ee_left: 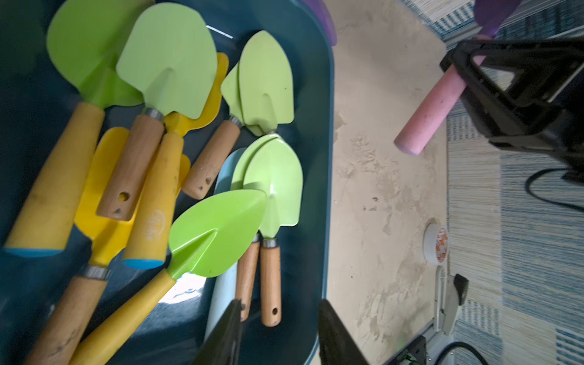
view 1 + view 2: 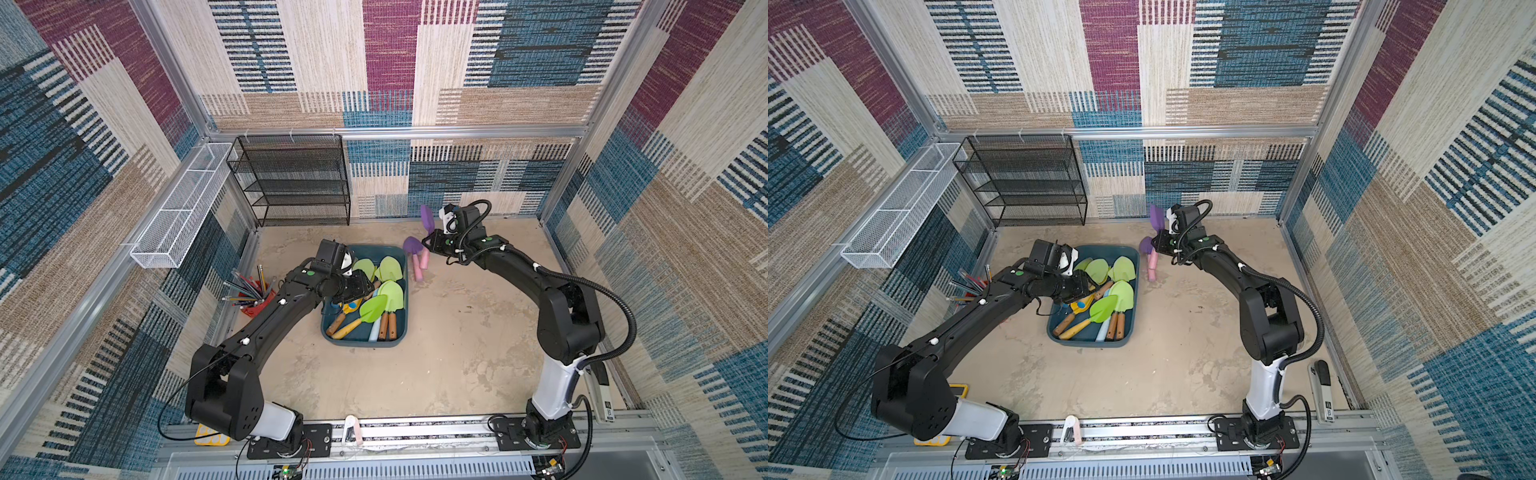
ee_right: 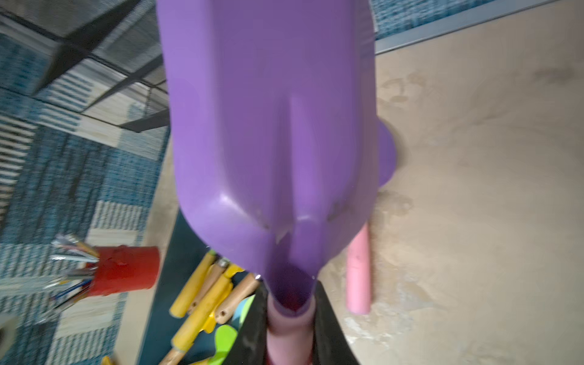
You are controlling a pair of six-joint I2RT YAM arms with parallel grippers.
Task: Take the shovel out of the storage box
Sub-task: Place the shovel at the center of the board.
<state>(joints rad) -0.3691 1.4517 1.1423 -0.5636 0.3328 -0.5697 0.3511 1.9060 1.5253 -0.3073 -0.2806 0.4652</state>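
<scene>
Shovels galore in the storage box [image 2: 361, 343], and one is already clear of it! The right end effector [image 2: 430, 241] is clamped on the pink handle of a purple shovel [image 2: 427, 218], blade pointing up, hanging in the air just past the box's far right corner. The right wrist view fills with that blade [image 3: 271, 126] and shows the jaws pinched against the handle right at the neck. Beneath it, a second purple shovel [image 2: 417, 268] lies flat on the surface [image 2: 457, 353], just beside that same corner, outside the rim.

Over to the left end effector [image 2: 365, 291]: it hovers over the box's left half, jaws apart, with nothing between them in its own wrist view. Below sits a tangled heap inside the box. There are green blades on wooden handles [image 1: 270, 281], a green-bladed shovel [image 1: 218, 230] with a yellow handle lying across the top, and a yellow shovel [image 1: 104, 202] buried underneath.

How will they handle? My read is that they are all stiff and light. The purple one looks like moulded plastic, and the wooden-handled ones are probably a touch heavier at the blade. Those glossy blades look thin and slippery, a poor place to pinch. The handle is the spot, mid-length or nearer the collar so the blade end doesn't swing. Round handles may roll in the jaws, and the neighbours overlap, so a lift could drag another along.
</scene>
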